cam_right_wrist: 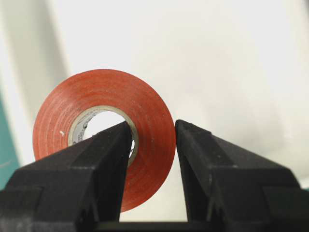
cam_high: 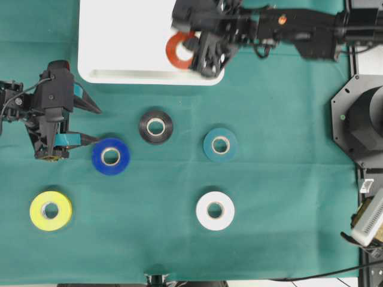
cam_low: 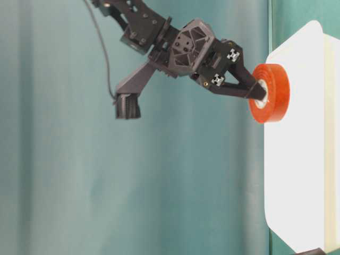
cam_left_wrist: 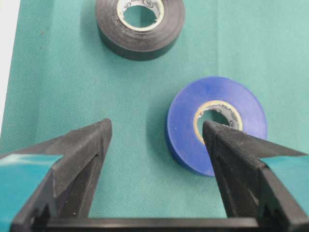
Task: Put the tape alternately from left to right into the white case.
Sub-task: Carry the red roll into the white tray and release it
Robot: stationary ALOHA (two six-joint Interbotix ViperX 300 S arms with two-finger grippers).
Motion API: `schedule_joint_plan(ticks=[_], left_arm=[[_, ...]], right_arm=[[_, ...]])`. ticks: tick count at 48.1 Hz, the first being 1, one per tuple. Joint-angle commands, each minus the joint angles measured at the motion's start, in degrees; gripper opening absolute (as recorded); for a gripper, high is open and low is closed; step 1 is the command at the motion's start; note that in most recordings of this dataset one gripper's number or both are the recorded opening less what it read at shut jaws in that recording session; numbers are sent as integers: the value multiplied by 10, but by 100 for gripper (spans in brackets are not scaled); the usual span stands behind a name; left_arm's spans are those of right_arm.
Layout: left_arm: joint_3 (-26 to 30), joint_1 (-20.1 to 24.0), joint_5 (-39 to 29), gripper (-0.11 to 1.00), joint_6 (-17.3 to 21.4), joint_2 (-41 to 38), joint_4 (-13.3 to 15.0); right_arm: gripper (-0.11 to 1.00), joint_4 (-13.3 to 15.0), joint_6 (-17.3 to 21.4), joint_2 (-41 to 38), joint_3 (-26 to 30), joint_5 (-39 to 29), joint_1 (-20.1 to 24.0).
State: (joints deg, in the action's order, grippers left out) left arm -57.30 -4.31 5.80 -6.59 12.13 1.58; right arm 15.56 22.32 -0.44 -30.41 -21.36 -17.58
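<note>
Tape rolls mostly wait outside: right gripper [cam_high: 200, 57] pinches the red roll [cam_high: 178, 49] over the white case [cam_high: 119, 36], left gripper [cam_high: 84, 122] gaping beside the blue roll [cam_high: 111, 156]

The white case [cam_high: 119, 42] lies bare across its left and middle — only its right end is taken, by the right gripper [cam_high: 200, 57] pinching the red tape [cam_high: 178, 51] above it. On the green cloth [cam_high: 281, 179], 5 rolls sit well apart with clear lanes between them. The left gripper [cam_high: 90, 124] stands wide, its near finger [cam_left_wrist: 227, 140] overlapping the blue roll [cam_high: 111, 156].
</note>
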Motion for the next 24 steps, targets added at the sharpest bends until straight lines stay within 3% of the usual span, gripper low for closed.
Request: schedule_joint_plan(ticks=[1,24], left_arm=[[6,-1,2,79,0,5,1],[6,-1,2,79,-6,5,1]], right_arm=[[3,2,1,5,-1,30,-14],[3,-1,4,-9,-31,53,-19]])
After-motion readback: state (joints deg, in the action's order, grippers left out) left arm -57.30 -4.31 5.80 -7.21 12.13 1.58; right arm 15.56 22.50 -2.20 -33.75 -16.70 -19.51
